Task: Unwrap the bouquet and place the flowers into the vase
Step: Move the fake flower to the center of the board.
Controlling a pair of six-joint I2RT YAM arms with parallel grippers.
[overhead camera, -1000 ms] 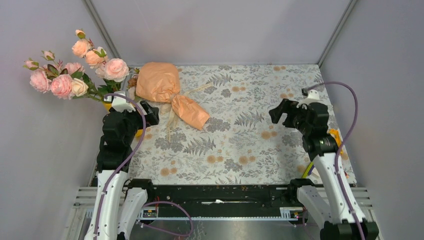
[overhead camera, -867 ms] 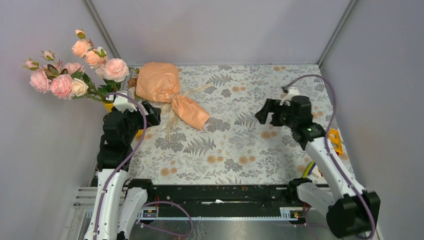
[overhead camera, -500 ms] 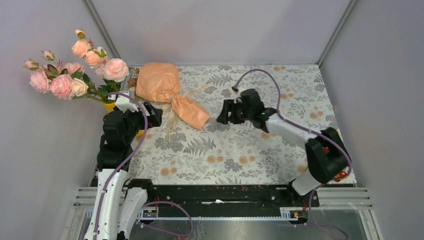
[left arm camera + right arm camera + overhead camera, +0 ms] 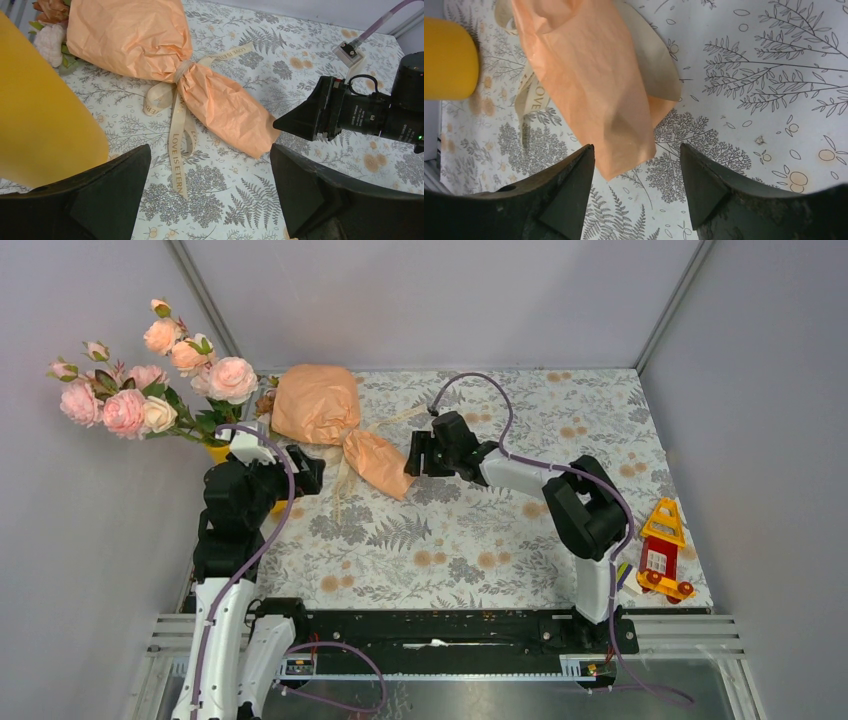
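Note:
The bouquet (image 4: 322, 405), a cone of crinkled peach paper tied with a beige ribbon (image 4: 177, 131), lies at the table's back left. Its narrow end (image 4: 599, 80) points right. A few small flowers (image 4: 50, 11) poke out of its wide end. My right gripper (image 4: 410, 456) is open at that narrow end, with the paper tip lying between its fingertips (image 4: 636, 148) and untouched. My left gripper (image 4: 305, 468) stays wide open (image 4: 210, 147) over the cloth near the ribbon tails, holding nothing. The yellow vase (image 4: 40, 115) stands right beside it on the left.
A big bunch of pale pink and peach roses (image 4: 150, 370) rises from the vase against the left wall. A red and yellow toy (image 4: 662, 552) sits at the near right edge. Grey walls close in the fern-print cloth (image 4: 480, 530).
My right arm has swung from the right side across the table to the bouquet's narrow end, its jaws closing a little. The toy now shows. My left arm has not moved.

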